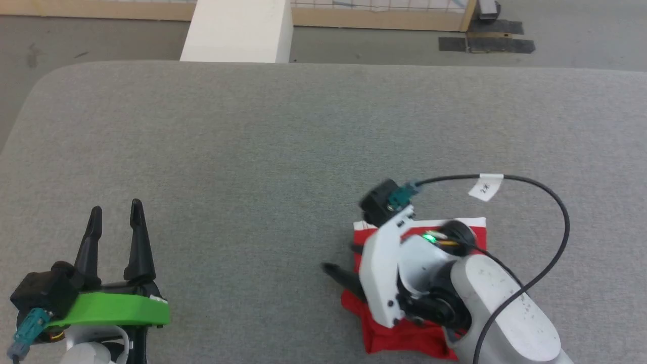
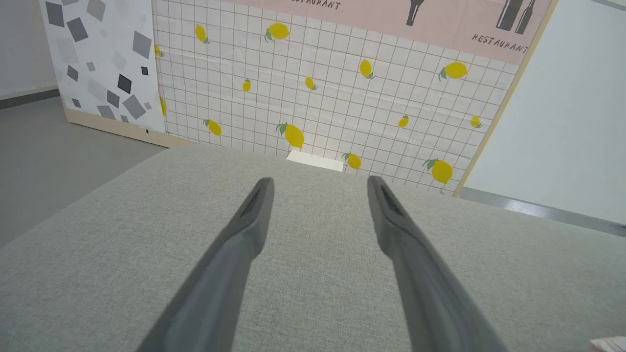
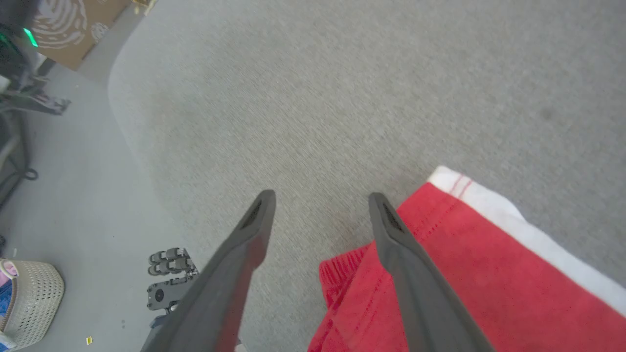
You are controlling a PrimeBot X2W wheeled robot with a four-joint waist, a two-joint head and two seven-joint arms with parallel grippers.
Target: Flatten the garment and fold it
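Shorts (image 1: 399, 341) first: where do they lie?

On the grey tabletop (image 1: 252, 151), at its near right part, well away from the far edge. The red cloth sits as one small packet under the right arm (image 1: 500, 308), which hides most of it in the head view.

So is the fold done?

I judge it close to done. The shorts are no longer spread out. They make a compact block, layer on layer, with the white stripe (image 3: 513, 220) running straight along one side. The gathered waist edge peeps out beneath the upper layer in the right wrist view, and the near edge looks a little rumpled in the head view. How tidy the covered part is I cannot tell.

And the right fingers (image 3: 415, 274)?

They stand wide apart with nothing between them. One lies over the corner of the red cloth in that view and the other over bare tabletop. They grip nothing.

The left fingers (image 1: 139, 237)?

They too are spread wide and hold nothing, raised at the near left, well apart from the shorts and pointing away across bare tabletop.

What is left, then?

Perhaps a last smoothing of the loose edges, if anything, and drawing the right arm clear.
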